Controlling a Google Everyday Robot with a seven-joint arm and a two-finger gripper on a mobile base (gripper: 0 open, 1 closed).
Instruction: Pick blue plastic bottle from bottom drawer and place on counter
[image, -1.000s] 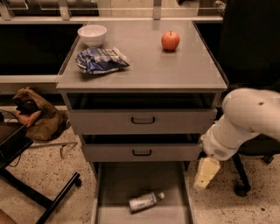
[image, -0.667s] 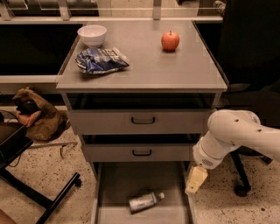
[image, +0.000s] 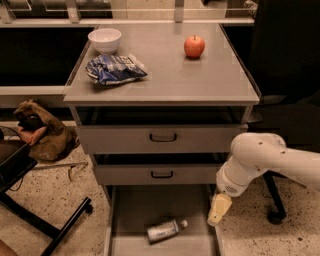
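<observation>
The blue plastic bottle lies on its side on the grey floor of the open bottom drawer, cap pointing right. My gripper hangs from the white arm at the drawer's right edge, a little right of and above the bottle, not touching it. The counter is the flat grey top of the cabinet above the two shut drawers.
On the counter are a white bowl, a blue-and-white foil snack bag and a red apple. A brown bag lies on the floor at left, by a black chair base. Another chair base stands at right.
My arm and gripper have moved left and down, from beside the cabinet to the right edge of the bottom drawer. The bottle has not moved.
</observation>
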